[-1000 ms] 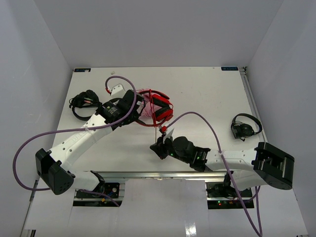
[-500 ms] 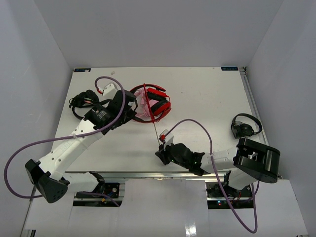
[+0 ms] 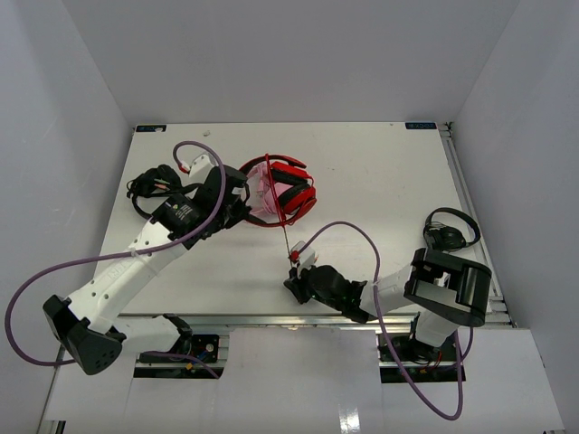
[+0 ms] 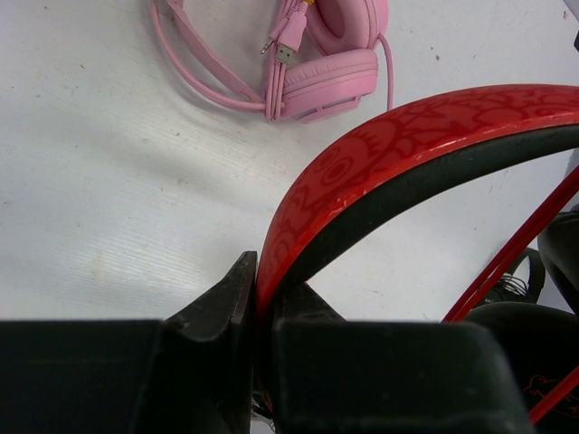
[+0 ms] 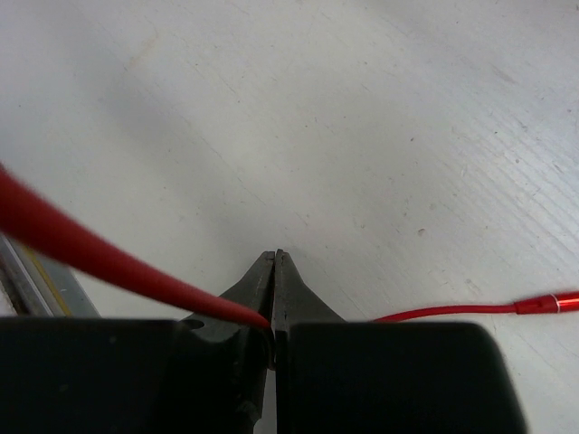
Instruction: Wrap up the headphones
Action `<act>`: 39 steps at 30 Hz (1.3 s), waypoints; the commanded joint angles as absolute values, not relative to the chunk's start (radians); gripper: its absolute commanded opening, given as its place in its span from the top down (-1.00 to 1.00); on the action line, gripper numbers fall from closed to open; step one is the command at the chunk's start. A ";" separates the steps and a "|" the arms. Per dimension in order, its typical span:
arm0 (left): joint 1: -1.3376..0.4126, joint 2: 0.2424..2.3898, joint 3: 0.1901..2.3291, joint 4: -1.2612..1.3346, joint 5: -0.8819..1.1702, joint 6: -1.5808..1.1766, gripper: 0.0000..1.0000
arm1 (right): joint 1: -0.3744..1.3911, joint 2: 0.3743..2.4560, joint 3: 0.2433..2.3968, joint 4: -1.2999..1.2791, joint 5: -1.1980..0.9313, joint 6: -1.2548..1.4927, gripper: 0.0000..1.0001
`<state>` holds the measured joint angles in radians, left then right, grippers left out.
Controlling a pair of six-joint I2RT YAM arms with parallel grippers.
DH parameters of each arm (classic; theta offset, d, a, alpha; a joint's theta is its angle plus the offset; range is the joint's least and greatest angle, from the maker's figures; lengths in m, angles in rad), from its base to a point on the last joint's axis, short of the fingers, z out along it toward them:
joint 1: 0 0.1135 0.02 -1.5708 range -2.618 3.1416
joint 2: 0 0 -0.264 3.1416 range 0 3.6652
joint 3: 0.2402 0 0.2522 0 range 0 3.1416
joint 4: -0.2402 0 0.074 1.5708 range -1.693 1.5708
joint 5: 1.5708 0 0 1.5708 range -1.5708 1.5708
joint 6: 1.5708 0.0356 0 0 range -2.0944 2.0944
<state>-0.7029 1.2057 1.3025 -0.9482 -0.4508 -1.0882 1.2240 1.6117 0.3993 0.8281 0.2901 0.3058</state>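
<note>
White table point(image 3: 380, 172), grey walls. The red headphones point(image 3: 294, 193) sit upper-middle of the top view, band clamped tight in the left gripper point(image 4: 258, 287). Their cable point(image 3: 282, 226) runs straight down-frame to the right gripper point(image 5: 274, 268), which is pinched fully closed on it. Pink headphones point(image 4: 326, 56) lie close by.

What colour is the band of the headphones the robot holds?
The band is red with a swirly print, black inside; clearest in the left wrist view.

The left arm point(image 3: 136, 258) stretches out, left claw point(image 4: 256, 271) clamped; right arm point(image 3: 389, 291) folds low, right claw point(image 5: 274, 258) pinched shut.
</note>
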 commanded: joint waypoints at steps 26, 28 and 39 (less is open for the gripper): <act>-0.696 0.981 1.183 -0.717 0.172 -0.490 1.00 | 0.967 1.493 0.311 0.847 0.173 0.324 0.85; -0.696 0.999 1.180 -0.739 0.151 -0.410 1.00 | 0.902 1.413 0.339 0.747 0.111 0.340 0.85; -0.698 1.117 1.146 -0.731 -0.083 -0.165 1.00 | 0.619 1.170 0.748 0.148 -0.111 0.267 0.84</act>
<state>-0.6979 1.1020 1.1556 -0.7633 0.0237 -0.2707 0.7061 1.2159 0.6161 0.3786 0.0308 0.3021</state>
